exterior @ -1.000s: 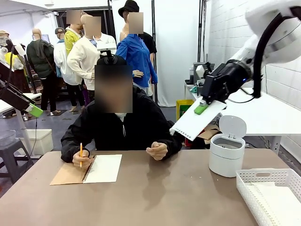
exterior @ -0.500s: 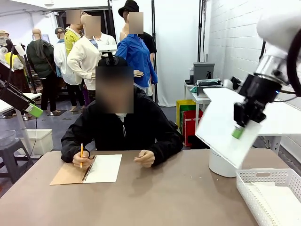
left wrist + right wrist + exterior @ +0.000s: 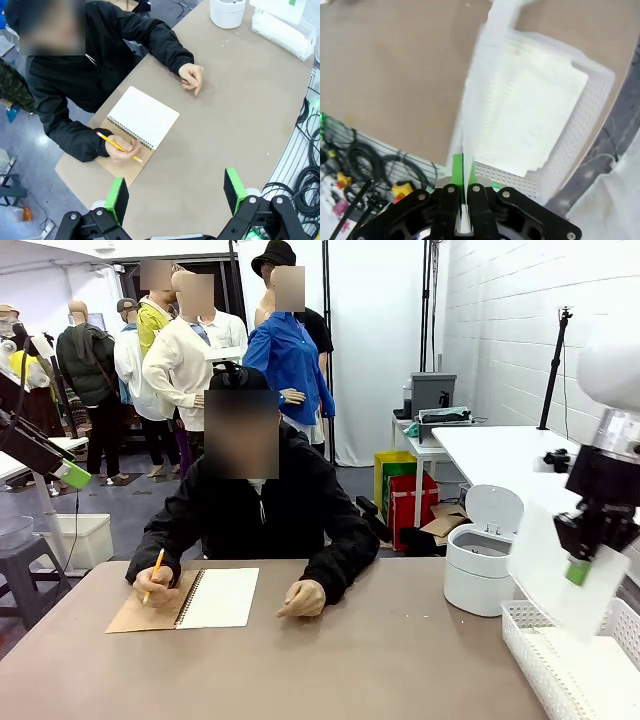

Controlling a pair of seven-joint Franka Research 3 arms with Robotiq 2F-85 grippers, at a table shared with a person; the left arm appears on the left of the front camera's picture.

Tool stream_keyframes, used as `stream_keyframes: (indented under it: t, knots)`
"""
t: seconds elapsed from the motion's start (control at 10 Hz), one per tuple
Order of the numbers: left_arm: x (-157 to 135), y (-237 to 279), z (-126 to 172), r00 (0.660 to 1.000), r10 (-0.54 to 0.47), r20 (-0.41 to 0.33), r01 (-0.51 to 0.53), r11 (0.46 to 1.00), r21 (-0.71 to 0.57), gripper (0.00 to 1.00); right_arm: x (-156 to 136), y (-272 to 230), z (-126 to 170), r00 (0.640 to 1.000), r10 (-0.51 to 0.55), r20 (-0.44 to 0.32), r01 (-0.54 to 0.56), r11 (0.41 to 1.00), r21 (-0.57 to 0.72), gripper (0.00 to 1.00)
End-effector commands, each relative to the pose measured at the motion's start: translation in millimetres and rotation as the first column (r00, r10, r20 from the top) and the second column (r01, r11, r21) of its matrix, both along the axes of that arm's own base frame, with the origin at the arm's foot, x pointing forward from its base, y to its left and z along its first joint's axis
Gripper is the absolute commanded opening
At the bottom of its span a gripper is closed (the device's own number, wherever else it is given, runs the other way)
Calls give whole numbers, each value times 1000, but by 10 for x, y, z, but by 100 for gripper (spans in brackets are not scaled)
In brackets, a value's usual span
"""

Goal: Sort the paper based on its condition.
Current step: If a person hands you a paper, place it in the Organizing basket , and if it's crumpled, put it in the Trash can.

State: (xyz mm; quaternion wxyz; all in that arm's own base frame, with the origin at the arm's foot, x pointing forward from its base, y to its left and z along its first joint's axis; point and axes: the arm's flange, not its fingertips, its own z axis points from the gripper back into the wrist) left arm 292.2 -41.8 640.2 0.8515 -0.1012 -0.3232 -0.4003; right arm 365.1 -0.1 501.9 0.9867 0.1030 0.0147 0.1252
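Note:
A flat white sheet of paper [image 3: 545,565] hangs above the white lattice basket [image 3: 540,642] at the table's right, with my right gripper [image 3: 577,571] shut on its edge. In the right wrist view the sheet [image 3: 480,95] runs edge-on between the green pads of the right gripper [image 3: 464,172], over the basket [image 3: 592,117], where several sheets [image 3: 530,110] lie stacked. My left gripper [image 3: 175,192] is open high over the table's left side, nothing between its fingers. Across the table a person holds a pencil [image 3: 152,575] over a spiral notebook [image 3: 215,597].
A small white bin [image 3: 482,562] with its lid raised stands at the right, behind the basket. The person's other hand [image 3: 300,598] rests on the table near the middle. Cables [image 3: 365,170] hang off the table's near right edge.
My right gripper has swung the sheet from high near the bin rightward and down to just above the basket. The person's free hand moved down onto the table.

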Motion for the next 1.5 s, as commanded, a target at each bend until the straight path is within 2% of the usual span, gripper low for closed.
stream_keyframes:
  t: [0.0, 0.3, 0.5, 0.9, 1.1, 1.4]
  knots:
    - [3, 14, 2, 1000, 2, -1, -2, 1000, -6, 100, -205, -162, -169, 999, -22, -30, 21, 999, -39, 0]
    - [3, 14, 2, 1000, 2, -1, -2, 1000, -6, 100, -436, -206, -412, 997, -25, -79, 25, 1000, 0, 0]
    - [3, 14, 2, 1000, 2, -1, -2, 1000, -6, 100, -530, -171, -516, 996, -48, -72, 50, 998, 25, 0]
    - [3, 14, 2, 1000, 2, -1, -2, 1000, -6, 100, -512, -25, -806, 995, -72, -63, 77, 995, 70, 0]
    - [3, 14, 2, 1000, 2, -1, -2, 1000, -6, 100, -461, 75, -1014, 995, -94, -28, 96, 991, 87, 0]
    - [3, 14, 2, 1000, 2, -1, -2, 1000, -6, 100, -468, 37, -1104, 996, -75, -46, 77, 996, 47, 0]
